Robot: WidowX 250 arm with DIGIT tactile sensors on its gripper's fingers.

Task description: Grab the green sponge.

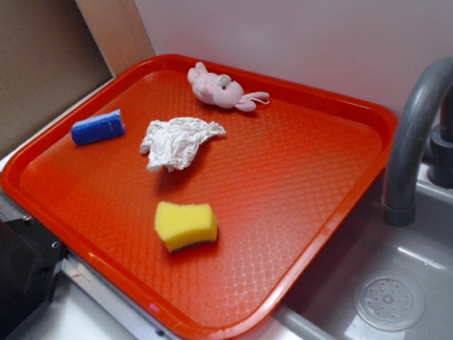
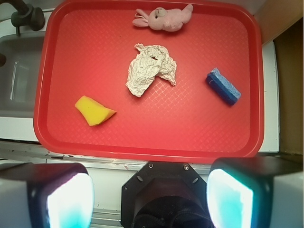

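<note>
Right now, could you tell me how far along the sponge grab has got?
Nothing looks done yet: the green sponge lies free on the red tray, yellow side up. In the wrist view the gripper is open and empty, high above the tray's near edge. The approach, descent and closing on the sponge all remain.

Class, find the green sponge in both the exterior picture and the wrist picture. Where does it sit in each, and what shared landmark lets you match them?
Exterior: green sponge lower centre-left, on the red tray.
Wrist: green sponge left of centre, near the tray's lower-left corner.
Shared landmark: the crumpled white cloth mid-tray.
</note>
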